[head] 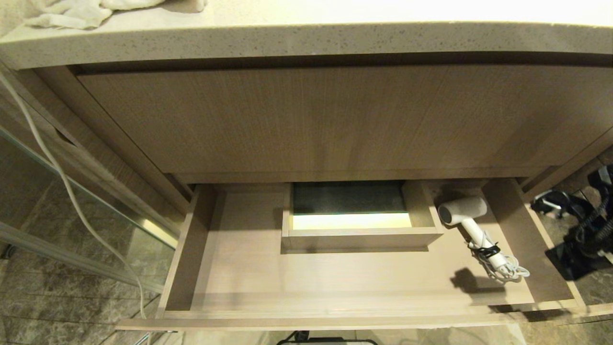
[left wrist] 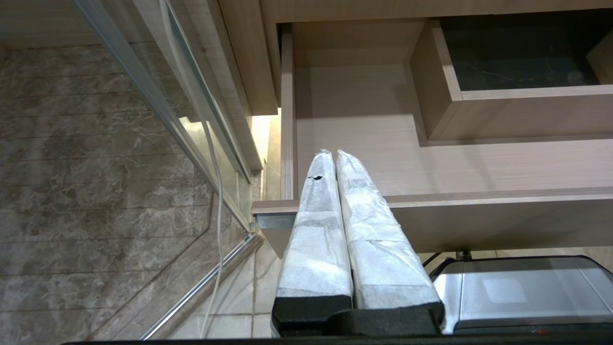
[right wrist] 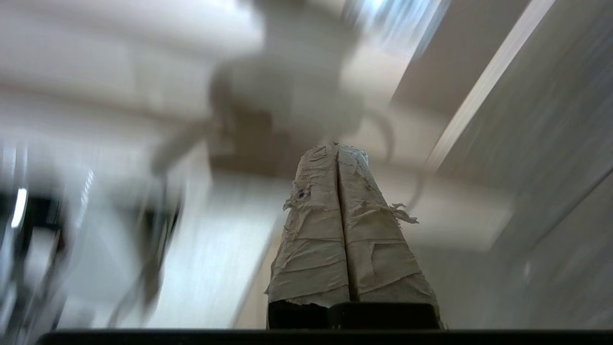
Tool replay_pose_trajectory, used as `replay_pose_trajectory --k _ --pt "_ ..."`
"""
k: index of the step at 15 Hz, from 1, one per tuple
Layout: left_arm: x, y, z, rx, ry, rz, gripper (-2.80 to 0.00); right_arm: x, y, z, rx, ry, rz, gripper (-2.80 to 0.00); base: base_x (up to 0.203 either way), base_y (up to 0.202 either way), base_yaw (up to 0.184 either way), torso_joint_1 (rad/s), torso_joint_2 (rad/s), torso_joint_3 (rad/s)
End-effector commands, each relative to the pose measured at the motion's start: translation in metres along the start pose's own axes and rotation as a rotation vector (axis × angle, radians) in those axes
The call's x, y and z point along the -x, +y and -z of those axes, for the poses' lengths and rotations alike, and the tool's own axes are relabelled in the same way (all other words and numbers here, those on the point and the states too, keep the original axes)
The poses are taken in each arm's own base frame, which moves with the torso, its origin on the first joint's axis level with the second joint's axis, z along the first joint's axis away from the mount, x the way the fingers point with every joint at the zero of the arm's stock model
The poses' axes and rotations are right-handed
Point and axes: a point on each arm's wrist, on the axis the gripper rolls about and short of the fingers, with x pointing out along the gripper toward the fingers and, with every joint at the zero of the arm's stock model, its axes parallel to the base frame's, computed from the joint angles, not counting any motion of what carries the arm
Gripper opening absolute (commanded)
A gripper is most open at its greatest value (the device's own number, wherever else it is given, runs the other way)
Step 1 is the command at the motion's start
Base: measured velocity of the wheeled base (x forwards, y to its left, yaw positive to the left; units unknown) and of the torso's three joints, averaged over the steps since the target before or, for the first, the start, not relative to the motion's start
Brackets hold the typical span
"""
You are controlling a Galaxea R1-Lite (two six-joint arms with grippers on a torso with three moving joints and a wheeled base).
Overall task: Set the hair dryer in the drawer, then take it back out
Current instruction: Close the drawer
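Lying free in the drawer, the hair dryer awaits retrieval; the right gripper, fingers pressed together and empty, must reopen around its handle.

Open wood-grain drawer, lower frame; white hair dryer lying on its floor, right end, beside central boxed cutout.

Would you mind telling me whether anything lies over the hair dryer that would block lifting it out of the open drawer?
Nothing visible does: the hair dryer lies uncovered at the drawer's right end, beside the central boxed cutout.
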Motion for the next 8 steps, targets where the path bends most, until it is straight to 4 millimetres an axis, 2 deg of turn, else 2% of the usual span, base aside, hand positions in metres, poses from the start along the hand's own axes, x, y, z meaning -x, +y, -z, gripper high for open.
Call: replay_pose_trajectory --k 1,3,8 --pt "0.000 0.000 0.000 0.000 0.001 0.000 -2.80 0.021 0.025 0.045 0.017 0.170 0.001 -2.80 0.000 0.000 0.000 0.000 0.00 0.000" --pt "0.000 0.000 0.000 0.000 0.002 0.000 -2.80 0.016 0.036 0.066 0.035 0.334 -0.020 -2.80 0.000 0.000 0.000 0.000 0.00 0.000" --pt "0.000 0.000 0.000 0.000 0.001 0.000 -2.80 -0.010 0.042 0.074 0.046 0.502 -0.113 -2.80 0.000 0.000 0.000 0.000 0.00 0.000"
